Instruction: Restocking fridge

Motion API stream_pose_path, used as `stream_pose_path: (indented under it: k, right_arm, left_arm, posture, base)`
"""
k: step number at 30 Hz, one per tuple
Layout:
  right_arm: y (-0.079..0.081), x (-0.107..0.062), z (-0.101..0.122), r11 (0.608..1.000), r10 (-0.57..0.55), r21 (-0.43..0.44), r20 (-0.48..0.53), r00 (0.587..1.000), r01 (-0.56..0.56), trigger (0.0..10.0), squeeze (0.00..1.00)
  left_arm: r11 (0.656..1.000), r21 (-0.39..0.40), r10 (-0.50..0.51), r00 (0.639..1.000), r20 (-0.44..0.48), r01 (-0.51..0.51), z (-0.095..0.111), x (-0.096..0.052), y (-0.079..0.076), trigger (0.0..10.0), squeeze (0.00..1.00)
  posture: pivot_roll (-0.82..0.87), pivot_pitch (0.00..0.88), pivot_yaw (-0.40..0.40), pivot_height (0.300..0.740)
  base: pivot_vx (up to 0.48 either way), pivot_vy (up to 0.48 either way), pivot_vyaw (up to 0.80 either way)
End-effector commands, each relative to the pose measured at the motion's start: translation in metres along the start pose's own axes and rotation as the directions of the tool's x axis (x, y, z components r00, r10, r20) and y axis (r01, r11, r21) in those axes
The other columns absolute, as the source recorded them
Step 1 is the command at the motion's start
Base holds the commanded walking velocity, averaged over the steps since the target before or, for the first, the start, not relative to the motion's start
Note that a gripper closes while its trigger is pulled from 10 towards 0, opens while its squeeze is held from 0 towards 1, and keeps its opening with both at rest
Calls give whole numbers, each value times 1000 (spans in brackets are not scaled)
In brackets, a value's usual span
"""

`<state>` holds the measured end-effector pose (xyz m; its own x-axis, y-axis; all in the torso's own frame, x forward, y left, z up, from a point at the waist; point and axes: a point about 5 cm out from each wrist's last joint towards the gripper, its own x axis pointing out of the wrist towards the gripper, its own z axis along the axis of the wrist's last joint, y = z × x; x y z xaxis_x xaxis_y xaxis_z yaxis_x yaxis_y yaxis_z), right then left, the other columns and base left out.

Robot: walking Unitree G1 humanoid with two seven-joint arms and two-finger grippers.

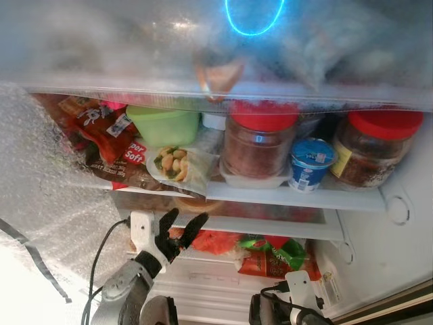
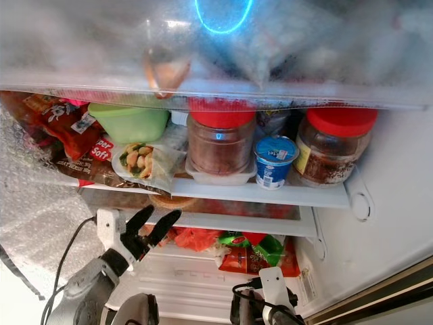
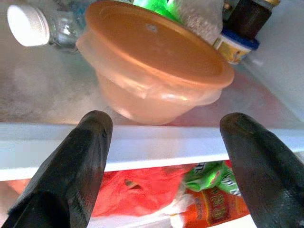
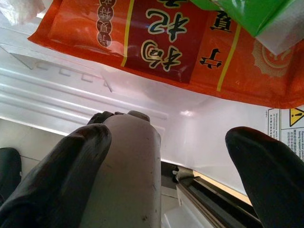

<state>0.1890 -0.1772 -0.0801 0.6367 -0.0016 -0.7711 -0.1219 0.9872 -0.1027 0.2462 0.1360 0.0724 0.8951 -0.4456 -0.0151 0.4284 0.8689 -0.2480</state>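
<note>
My left gripper (image 1: 187, 218) is open, raised in front of the fridge's middle shelf edge (image 1: 270, 225). In the left wrist view its fingers (image 3: 90, 142) frame an orange translucent lidded tub (image 3: 156, 61) that stands on the shelf just beyond them, untouched. The same tub (image 1: 196, 202) shows dimly under the upper shelf. My right gripper (image 4: 171, 137) is open low down, below an orange-red snack packet (image 4: 161, 38). A grey cylinder (image 4: 126, 175) sits beside one of its fingers. The right arm (image 1: 291, 308) is at the bottom of the head view.
The upper shelf (image 1: 325, 198) holds two red-lidded jars (image 1: 258, 139) (image 1: 372, 149), a blue yogurt cup (image 1: 311, 164), a green tub (image 1: 164, 125), a bagged wrap (image 1: 177, 166) and snack bags (image 1: 95, 128). Below lie red and green packets (image 1: 270, 254). A capped bottle (image 3: 33, 26) lies to the left of the orange tub.
</note>
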Motion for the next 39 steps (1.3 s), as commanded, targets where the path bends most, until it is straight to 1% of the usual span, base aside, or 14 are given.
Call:
stream_pose_path:
  k: [1,3,5,8,10,14,18,19,20,22,25,30,34,39]
  right_arm:
    - [7,-6,-26,1000,22,19,-101,995,-20,10000,0]
    - [7,-6,-26,1000,21,19,-99,995,-20,10000,0]
    - [7,-5,-25,1000,21,18,-97,995,-20,10000,0]
    - [7,-5,-24,1000,17,19,-93,996,-16,10000,0]
    - [7,-5,-24,1000,18,20,-92,996,-16,10000,0]
    - [8,-5,-24,1000,19,20,-90,996,-18,10000,0]
    - [8,-5,-23,1000,19,21,-88,996,-18,10000,0]
    - [8,-5,-23,1000,19,21,-88,996,-18,10000,0]
    - [8,-5,-23,1000,19,22,-86,996,-17,10000,0]
    - [9,-5,-22,1000,20,22,-85,996,-18,10000,0]
    - [9,-5,-22,1000,22,21,-85,996,-21,10000,0]
    - [9,-5,-22,1000,23,20,-85,996,-22,10000,0]
    - [9,-5,-23,1000,24,20,-85,996,-22,10000,0]
    - [10,-5,-23,1000,26,19,-85,996,-24,10000,0]
  left_arm:
    - [996,90,20,1000,23,-22,7,-1,-2,10000,0]
    - [986,161,40,998,41,-47,12,-2,-2,10000,0]
    - [976,206,56,996,66,-69,16,-2,-3,10000,0]
    - [942,315,78,989,122,-113,25,-2,-4,10000,0]
    - [929,346,87,985,149,-134,28,-1,-5,10000,0]
    - [924,354,91,983,160,-144,29,-1,-6,10000,0]
    - [913,381,93,985,148,-143,25,-5,-7,10000,0]
    - [910,384,107,983,149,-157,24,-7,-5,10000,0]
    - [901,382,150,975,164,-203,23,-11,-1,10000,0]
    - [891,381,190,964,185,-249,23,-16,3,10000,0]
    - [888,369,214,958,193,-273,23,-18,5,10000,0]
    - [891,367,211,959,187,-268,21,-16,3,10000,0]
    - [891,373,201,962,186,-258,20,-14,-1,10000,0]
    - [890,376,201,962,184,-258,19,-14,-1,10000,0]
  posture:
    - [-3,87,2,622]
    - [-5,86,4,622]
    - [-5,86,4,622]
    - [2,85,4,622]
    - [1,85,4,622]
    - [-4,82,6,622]
    - [-1,77,10,622]
    - [-2,76,11,622]
    - [-5,75,10,622]
    - [-3,73,10,622]
    - [3,69,7,622]
    - [-1,62,9,622]
    - [-2,56,10,622]
    - [2,59,10,622]
  base:
    - [0,0,0]
    - [0,0,0]
    - [0,0,0]
    - [0,0,0]
    - [0,0,0]
    - [0,0,0]
    - [0,0,0]
    - [0,0,0]
    - [0,0,0]
    - [0,0,0]
    - [0,0,0]
    - [0,0,0]
    - [-249,0,0]
    - [-257,0,0]
